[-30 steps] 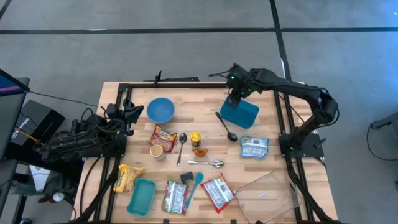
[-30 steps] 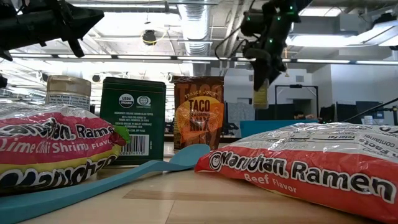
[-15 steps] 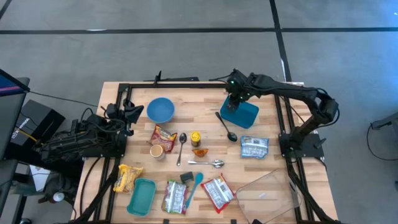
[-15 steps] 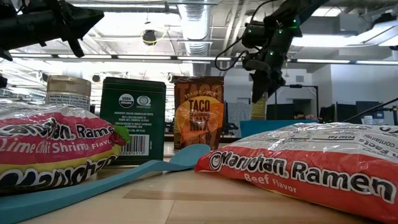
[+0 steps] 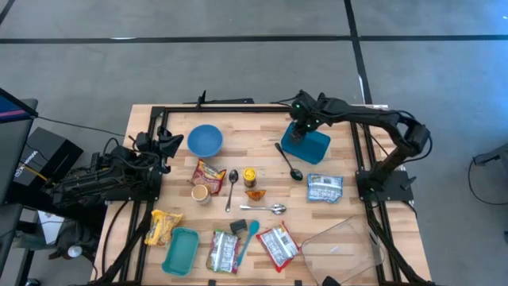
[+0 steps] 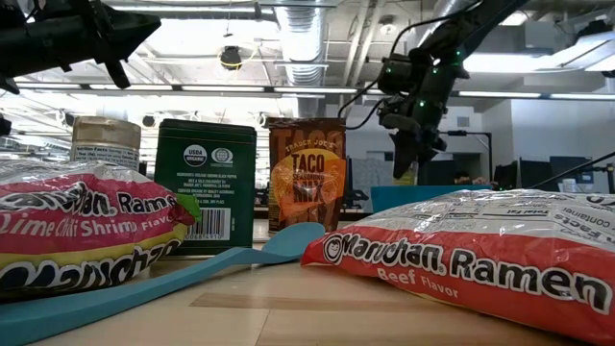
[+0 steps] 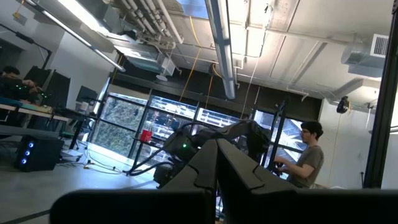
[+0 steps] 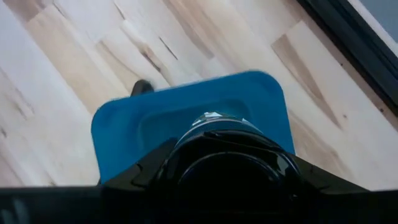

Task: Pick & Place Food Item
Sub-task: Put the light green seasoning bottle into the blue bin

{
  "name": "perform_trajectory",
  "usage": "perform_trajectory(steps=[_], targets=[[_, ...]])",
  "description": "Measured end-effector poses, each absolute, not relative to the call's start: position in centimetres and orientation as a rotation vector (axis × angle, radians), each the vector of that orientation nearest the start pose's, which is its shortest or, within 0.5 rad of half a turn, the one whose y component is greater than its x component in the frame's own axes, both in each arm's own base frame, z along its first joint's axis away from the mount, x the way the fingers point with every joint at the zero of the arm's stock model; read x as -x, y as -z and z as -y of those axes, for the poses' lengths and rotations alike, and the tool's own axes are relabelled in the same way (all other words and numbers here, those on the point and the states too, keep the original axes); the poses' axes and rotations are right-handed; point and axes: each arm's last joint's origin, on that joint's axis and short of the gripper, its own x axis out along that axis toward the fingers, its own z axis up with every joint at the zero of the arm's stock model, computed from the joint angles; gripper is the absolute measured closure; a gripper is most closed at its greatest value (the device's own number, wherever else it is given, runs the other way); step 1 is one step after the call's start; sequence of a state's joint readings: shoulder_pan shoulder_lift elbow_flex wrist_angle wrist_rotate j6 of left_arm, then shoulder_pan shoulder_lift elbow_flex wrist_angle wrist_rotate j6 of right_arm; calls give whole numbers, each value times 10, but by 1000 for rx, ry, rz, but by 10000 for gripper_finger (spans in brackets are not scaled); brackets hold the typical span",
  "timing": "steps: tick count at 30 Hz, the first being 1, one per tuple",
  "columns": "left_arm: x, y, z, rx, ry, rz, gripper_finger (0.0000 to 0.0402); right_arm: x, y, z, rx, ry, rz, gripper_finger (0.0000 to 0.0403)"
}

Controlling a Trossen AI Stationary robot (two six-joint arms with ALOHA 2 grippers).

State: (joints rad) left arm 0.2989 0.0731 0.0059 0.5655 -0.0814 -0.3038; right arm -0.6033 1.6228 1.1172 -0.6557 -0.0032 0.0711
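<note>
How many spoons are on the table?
3: a black spoon just left of the blue tray, a metal spoon at centre, and another metal spoon below it. The teal spatula isn't counted.

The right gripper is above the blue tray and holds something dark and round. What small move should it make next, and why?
Probably lower a little further, then open. The right gripper hangs over the blue tray at the table's far right, with a dark round jar between its fingers and the tray directly beneath. The left gripper waits shut at the left edge.

Bright overhead light, glaring ceiling, soft foreground
</note>
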Motion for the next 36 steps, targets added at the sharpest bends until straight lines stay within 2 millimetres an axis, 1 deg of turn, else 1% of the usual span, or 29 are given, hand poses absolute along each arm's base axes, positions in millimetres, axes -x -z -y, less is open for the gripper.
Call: perform_trajectory(steps=[4, 10, 21, 29, 36], targets=[[-85, -212, -29, 240, -293, 550, 399, -263, -202, 181, -422, 569, -1141, 212], [-85, -212, -29, 240, -293, 550, 399, -267, -193, 184, -426, 569, -1154, 212], [-85, -212, -29, 240, -293, 551, 399, -268, -194, 185, -427, 577, -1132, 209], [-85, -212, -29, 240, -293, 551, 399, -268, -194, 185, -427, 577, -1132, 189], [-85, -212, -29, 240, -293, 550, 399, -268, -193, 185, -429, 577, -1137, 183]])
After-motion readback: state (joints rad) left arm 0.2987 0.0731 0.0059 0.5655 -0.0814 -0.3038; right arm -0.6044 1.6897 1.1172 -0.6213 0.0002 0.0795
